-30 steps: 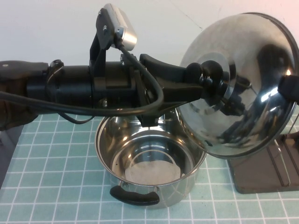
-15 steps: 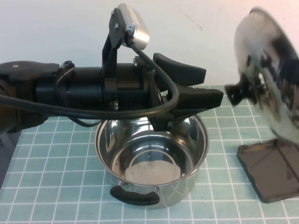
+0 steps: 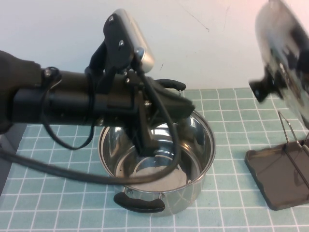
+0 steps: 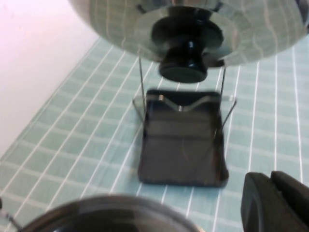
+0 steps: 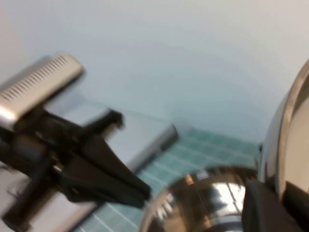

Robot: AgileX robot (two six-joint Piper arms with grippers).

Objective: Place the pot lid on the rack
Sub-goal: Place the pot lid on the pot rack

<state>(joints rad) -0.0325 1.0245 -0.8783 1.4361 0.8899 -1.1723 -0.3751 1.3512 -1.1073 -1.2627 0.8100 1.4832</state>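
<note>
The shiny pot lid [image 3: 286,58] hangs on edge in the air at the far right, above the rack [image 3: 275,179], with its black knob [image 3: 263,89] facing left. The wrist view shows my right gripper [image 5: 282,193] shut on the lid's rim [image 5: 289,140]; the high view does not show this gripper. My left gripper [image 3: 181,96] is shut and empty above the steel pot [image 3: 159,164], well left of the knob. In the left wrist view the lid [image 4: 120,29] and its knob [image 4: 186,63] hang over the dark rack [image 4: 183,150].
The pot with black loop handles stands at the table's middle front on the green checked mat [image 3: 53,183]. Thin upright wires [image 3: 288,130] rise from the rack's far end. A white wall is behind.
My left gripper has let go of the knob and drawn back left over the pot. The lid has moved right and turned more on edge above the rack.
</note>
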